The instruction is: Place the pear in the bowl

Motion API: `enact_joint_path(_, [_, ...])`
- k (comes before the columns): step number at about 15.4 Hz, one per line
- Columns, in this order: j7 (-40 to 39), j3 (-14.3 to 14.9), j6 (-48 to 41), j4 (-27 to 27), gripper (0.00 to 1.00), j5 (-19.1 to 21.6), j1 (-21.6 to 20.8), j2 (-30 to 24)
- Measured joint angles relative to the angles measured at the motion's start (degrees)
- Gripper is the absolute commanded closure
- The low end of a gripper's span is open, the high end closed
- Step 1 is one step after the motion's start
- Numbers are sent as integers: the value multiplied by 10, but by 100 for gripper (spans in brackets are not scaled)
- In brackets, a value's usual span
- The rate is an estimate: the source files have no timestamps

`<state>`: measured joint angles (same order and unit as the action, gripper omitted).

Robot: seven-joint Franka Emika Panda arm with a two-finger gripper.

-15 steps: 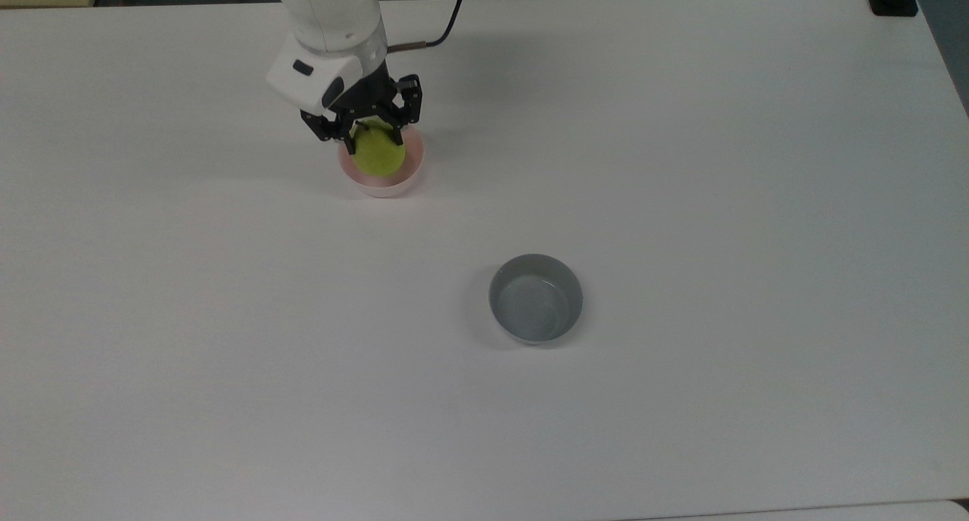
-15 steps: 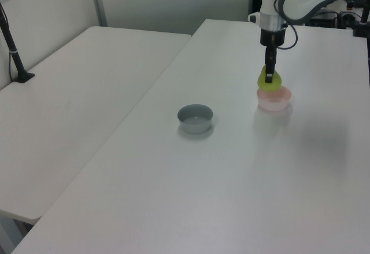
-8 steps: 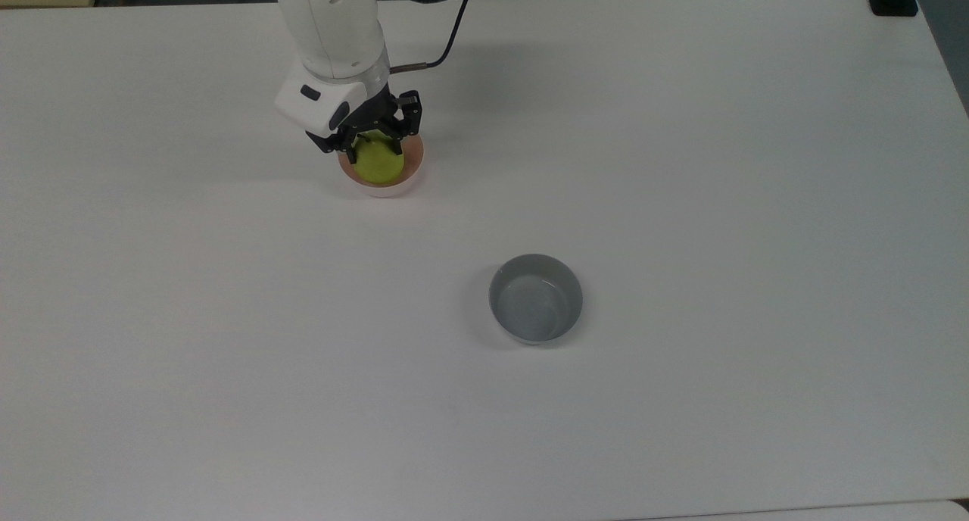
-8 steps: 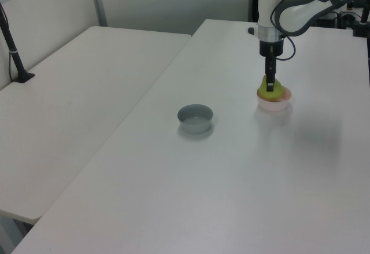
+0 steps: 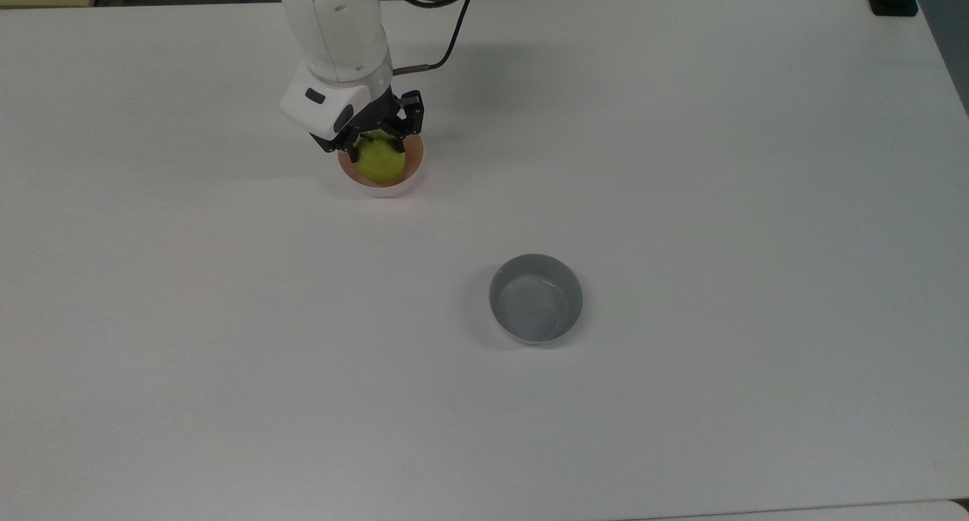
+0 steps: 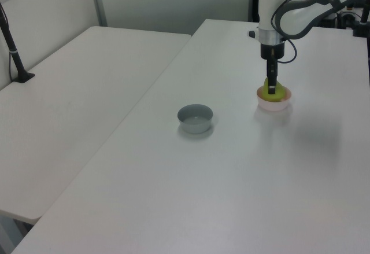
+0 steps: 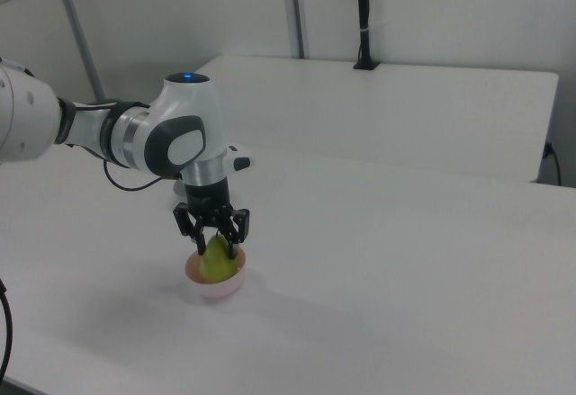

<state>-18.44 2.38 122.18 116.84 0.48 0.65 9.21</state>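
fingers (image 7: 216,248) around the pear (image 5: 381,163) — down inside the pink bowl (image 5: 409,179).

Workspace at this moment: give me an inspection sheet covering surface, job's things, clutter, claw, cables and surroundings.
Surface: white table, bare apart from two bowls.
Job's things: pear sits low inside the pink bowl, its top above the rim.
Clutter: grey bowl, empty, apart from the pink bowl, toward the top view's lower right.
Claw: claw over the pink bowl, fingers around the pear's upper part.
Cables: dark cable runs from the arm's wrist back up to the arm.
Surroundings: second white table alongside, with a black post on it; pale wall panels behind.
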Motion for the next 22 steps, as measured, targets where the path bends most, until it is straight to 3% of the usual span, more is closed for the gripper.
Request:
enact_joint_path(8, [0,1,-44,-23,0,-19,7,-12])
enact_joint_path(22, [13,2,-248,-210,0,-29,37,-66])
